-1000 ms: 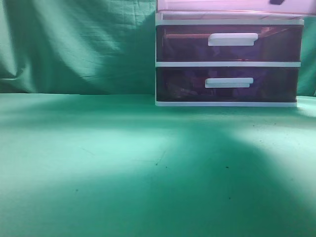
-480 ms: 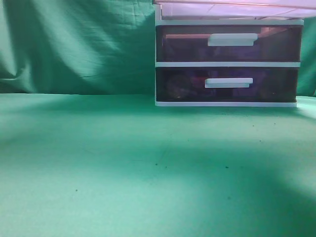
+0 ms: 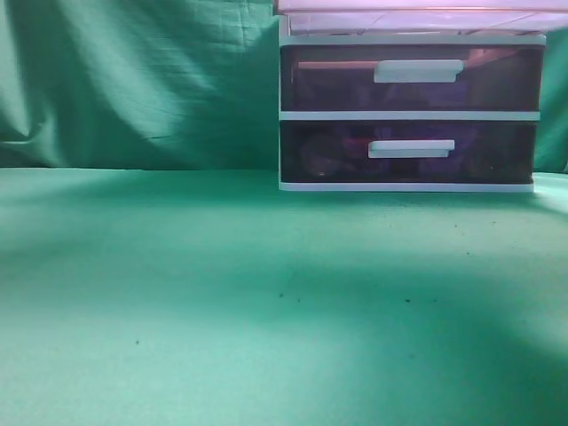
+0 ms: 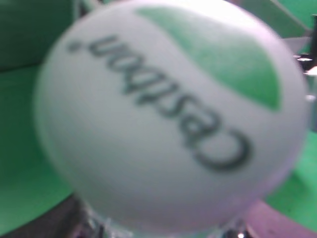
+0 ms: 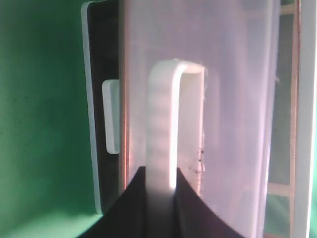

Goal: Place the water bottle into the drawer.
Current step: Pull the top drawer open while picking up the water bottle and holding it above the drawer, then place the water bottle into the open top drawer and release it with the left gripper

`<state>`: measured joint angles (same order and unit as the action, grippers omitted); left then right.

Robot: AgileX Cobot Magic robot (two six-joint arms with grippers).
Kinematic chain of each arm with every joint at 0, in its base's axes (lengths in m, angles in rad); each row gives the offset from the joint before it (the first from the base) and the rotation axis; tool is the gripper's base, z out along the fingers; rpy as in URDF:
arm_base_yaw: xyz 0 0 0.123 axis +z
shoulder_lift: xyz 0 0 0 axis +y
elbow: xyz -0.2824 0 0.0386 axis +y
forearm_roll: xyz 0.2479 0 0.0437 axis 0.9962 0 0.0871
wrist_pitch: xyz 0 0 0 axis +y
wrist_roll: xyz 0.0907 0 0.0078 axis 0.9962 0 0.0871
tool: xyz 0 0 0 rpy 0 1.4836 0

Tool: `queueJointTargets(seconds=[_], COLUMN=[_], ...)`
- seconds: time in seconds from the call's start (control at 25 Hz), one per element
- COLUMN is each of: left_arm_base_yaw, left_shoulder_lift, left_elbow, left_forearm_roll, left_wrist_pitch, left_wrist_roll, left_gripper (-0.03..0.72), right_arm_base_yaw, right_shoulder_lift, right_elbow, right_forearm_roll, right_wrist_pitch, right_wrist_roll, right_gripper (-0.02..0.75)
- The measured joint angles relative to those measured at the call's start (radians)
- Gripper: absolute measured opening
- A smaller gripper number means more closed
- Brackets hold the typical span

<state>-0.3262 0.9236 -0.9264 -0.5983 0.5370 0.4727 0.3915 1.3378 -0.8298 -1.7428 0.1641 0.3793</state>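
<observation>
Green cloth covers the surface [image 3: 177, 293] beneath, and with the right hand [image 5: 161, 183] clamped on the drawer [image 3: 408, 18] handle [image 5: 163, 124], the bottle [image 4: 168, 119] pressed against the left hand's camera, grip unseen, may strike the drawer rim.

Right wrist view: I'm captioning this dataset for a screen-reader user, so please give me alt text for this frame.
A dark gripper grips the white bar handle of a translucent pinkish plastic drawer, seen close up and turned sideways. To the left is the white handle of a darker drawer, with green cloth beyond.
</observation>
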Motion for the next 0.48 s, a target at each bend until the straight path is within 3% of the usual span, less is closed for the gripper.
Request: queueJointTargets(seconds=[0.16,0.48], left_arm_base_yaw=[-0.047,-0.159], left_shoulder_lift=[0.053,0.371], left_elbow=[-0.053,-0.387], left_forearm_roll=[-0.164,-0.416], left_wrist_pitch=[-0.005,-0.051], left_wrist_roll=[0.212,0.379], left_gripper=[0.295,0.295], right_arm_base_yaw=[0.0,0.0], right_shoulder_lift=[-0.01,-0.014], right_elbow=[0.005,0.005], right_forearm_roll=[0.009,0.014], right_wrist_pitch=[-0.004,-0.006], right_wrist_roll=[-0.06,-0.084], right_gripper=[0.078,0.078])
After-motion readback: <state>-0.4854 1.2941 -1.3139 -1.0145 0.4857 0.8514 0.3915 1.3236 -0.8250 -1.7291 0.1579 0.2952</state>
